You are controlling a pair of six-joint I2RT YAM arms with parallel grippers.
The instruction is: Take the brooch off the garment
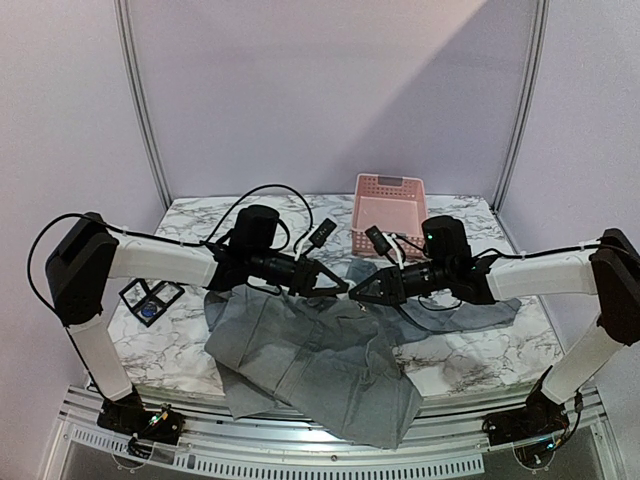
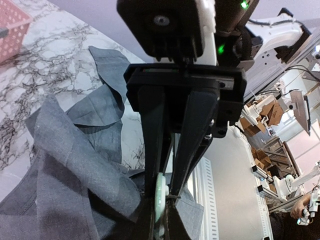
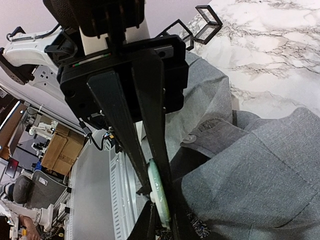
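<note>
The brooch [image 3: 159, 192], a pale green disc seen edge-on, sits between the fingertips of my right gripper [image 1: 357, 295]. The jaws are drawn in against its two faces. My left gripper [image 1: 342, 287] meets the right one tip to tip from the opposite side, and its jaws are pressed together on the same disc. I cannot tell whether the brooch is fastened to the cloth.

The garment [image 1: 310, 360], plain grey, is gathered in folds directly beneath and around both sets of fingertips. From there it spreads back toward my bases and droops over the near edge of the marble table [image 1: 480, 360].

A pink basket [image 1: 388, 212] stands beyond the right gripper, well apart from it on the far side. A small black case [image 1: 150, 298] lies open on the near side of my left forearm, well clear of the left gripper.
</note>
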